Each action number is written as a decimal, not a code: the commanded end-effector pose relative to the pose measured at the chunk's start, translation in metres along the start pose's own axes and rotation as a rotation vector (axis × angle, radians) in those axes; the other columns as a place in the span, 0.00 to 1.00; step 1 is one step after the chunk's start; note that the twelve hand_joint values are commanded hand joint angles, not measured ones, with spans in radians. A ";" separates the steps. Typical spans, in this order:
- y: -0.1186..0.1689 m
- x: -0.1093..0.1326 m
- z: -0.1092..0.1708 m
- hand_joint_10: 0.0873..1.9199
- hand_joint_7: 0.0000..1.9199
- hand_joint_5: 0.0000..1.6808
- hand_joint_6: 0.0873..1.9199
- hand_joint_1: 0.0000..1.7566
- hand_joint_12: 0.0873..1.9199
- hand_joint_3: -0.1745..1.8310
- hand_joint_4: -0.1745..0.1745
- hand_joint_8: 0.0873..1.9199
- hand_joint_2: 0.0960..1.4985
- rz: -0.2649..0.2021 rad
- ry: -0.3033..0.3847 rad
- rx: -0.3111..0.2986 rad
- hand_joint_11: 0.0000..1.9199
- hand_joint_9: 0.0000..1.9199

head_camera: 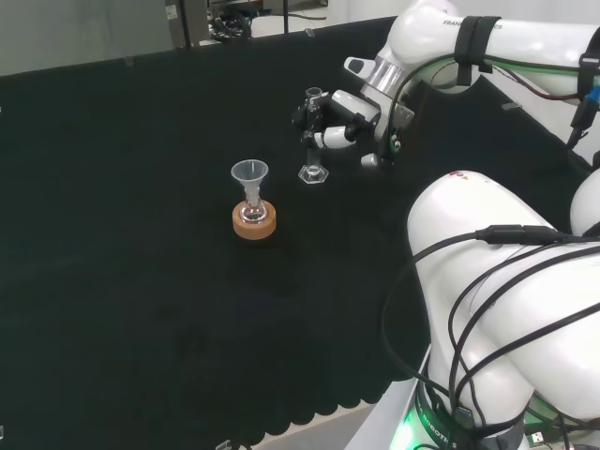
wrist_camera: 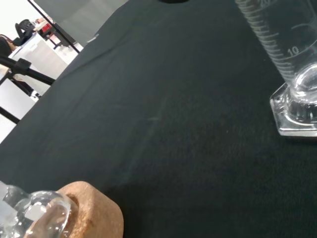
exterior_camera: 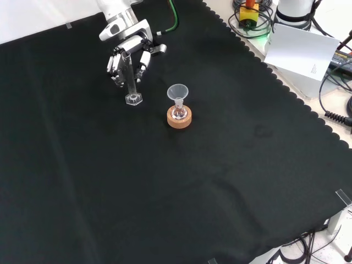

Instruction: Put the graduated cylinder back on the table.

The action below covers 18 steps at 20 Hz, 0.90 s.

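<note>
Clear glass with a hexagonal foot, the cylinder (exterior_camera: 131, 82) stands upright, its foot on the cloth (exterior_camera: 220, 181), left of the funnel (exterior_camera: 177, 92) in the front view. The hand (exterior_camera: 127, 63) has its fingers curled round the tube's upper part. Up close, the wrist view shows printed graduation marks on the tube and the foot flat on the cloth. The funnel sits in a small flask (head_camera: 252, 210) on a cork ring (head_camera: 254, 223).
</note>
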State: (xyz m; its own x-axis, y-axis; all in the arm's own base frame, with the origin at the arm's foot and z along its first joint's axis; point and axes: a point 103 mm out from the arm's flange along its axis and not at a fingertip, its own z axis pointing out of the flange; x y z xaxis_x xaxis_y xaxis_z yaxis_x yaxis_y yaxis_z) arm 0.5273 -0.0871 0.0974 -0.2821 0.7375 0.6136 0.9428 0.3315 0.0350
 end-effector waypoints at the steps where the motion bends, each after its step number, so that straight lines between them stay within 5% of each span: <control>1: 0.003 0.002 -0.011 0.00 0.28 0.25 0.27 0.55 0.65 0.00 0.33 0.29 0.64 0.005 0.001 -0.005 0.25 0.49; 8: 0.000 0.009 -0.038 0.00 0.13 0.20 0.13 0.50 0.69 0.00 0.30 0.32 0.61 0.012 -0.025 -0.020 0.14 0.39; 18: -0.025 0.053 -0.106 0.00 0.06 0.18 0.05 0.47 0.72 0.00 0.30 0.32 0.59 0.011 -0.182 -0.059 0.05 0.32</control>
State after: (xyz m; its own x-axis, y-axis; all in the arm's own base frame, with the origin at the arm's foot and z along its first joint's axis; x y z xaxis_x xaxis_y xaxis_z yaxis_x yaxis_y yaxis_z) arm 0.5278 -0.1132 0.1723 -0.2924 0.7867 0.5438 0.9506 0.3008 0.0759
